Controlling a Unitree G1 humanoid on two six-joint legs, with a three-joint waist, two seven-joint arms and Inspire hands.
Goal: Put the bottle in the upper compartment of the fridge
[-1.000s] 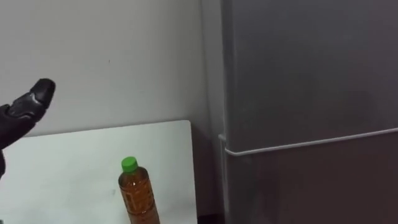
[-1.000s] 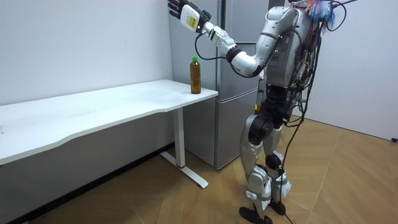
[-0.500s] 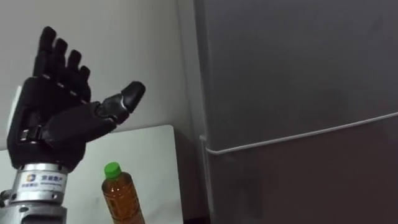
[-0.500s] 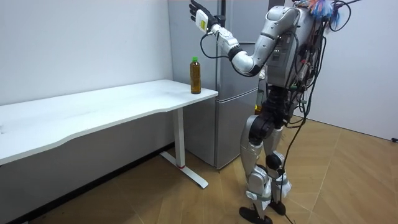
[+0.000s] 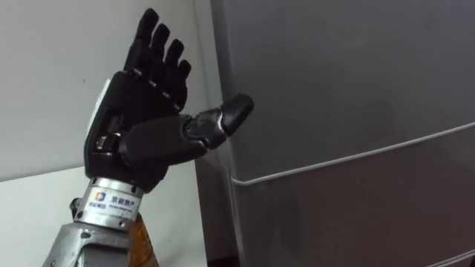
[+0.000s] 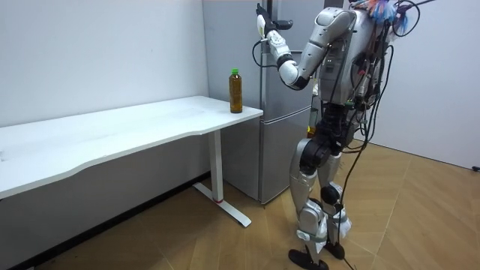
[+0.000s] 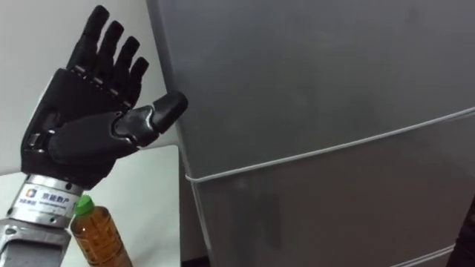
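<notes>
White table (image 6: pixel 112 139) along a pale wall is carrying the item. Bottle (image 7: pixel 93 233): amber liquid, green cap, standing upright at the table end nearest the fridge (image 5: pixel 349 89). It is sitting well below the fingertips, just under the wrist in the eye views, and nothing is holding it.

Left hand (image 5: pixel 145 126): raised high with the palm turned toward the fridge. The fingers (image 5: pixel 159 55) are pointing straight up and lying close side by side, and the thumb is sticking out sideways. The hand is gripping nothing. The thumb tip is overlapping the fridge's near edge; whether it is touching cannot be told.

Fridge: grey, three doors, both closed. The upper seam (image 5: pixel 349 156) between them is running across on the thumb's side, lower than the thumb tip.

Robot: standing upright on a wooden floor (image 6: pixel 420 225), facing the fridge.
</notes>
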